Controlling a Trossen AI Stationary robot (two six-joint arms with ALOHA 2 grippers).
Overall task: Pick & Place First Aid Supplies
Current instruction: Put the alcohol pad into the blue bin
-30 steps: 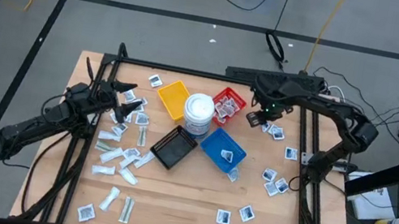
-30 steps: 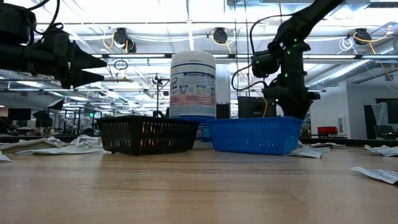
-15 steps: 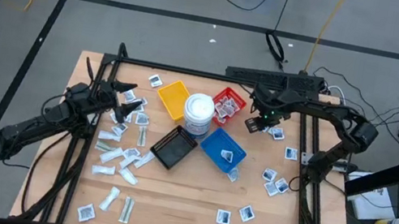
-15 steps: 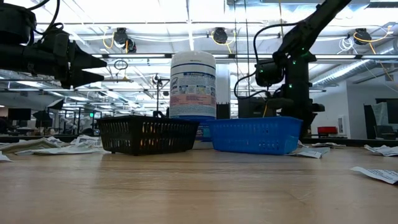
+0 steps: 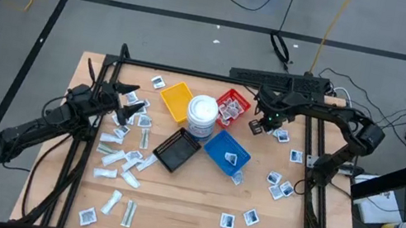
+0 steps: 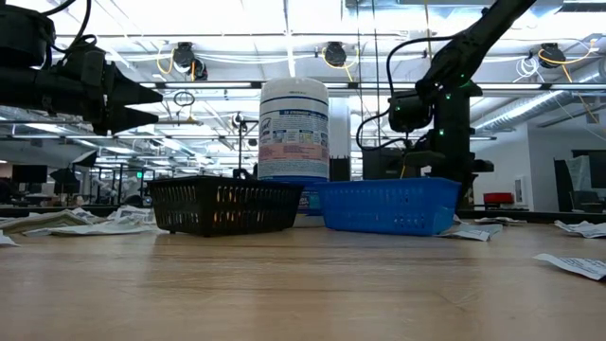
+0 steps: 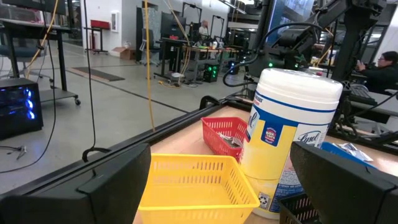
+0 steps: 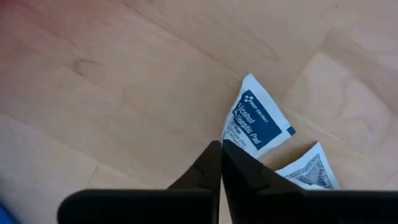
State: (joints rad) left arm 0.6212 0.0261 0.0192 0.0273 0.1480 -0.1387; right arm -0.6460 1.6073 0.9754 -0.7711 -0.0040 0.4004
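Note:
My right gripper (image 8: 221,149) points straight down at the table, right of the red tray (image 5: 231,106), and is shut at a small white packet with a blue label (image 8: 258,121). A second packet (image 8: 311,171) lies beside it. In the low view the blue tray (image 6: 388,204) hides the right gripper's fingertips. My left gripper (image 5: 129,94) hangs open and level over the table's left side, touching nothing, facing the yellow tray (image 7: 186,180) and the white tub (image 7: 289,130). More packets (image 5: 120,158) lie flat on the wood. My right gripper comes from above, fingers pointing down, and its shut fingertips (image 8: 214,155) meet at the blue-label packet's near corner (image 8: 229,134). The fingers hide the exact spot. The rest of the packet lies on the wooden table.
Yellow, red, blue and black (image 5: 176,150) trays stand around the white tub (image 5: 202,114) at the table's middle. Packets are scattered at the right (image 5: 278,184) and near the front edge (image 5: 239,218). Black frame rails (image 5: 314,150) run along both sides.
My right gripper has sunk toward the table behind the blue tray and shut. My left arm has not moved.

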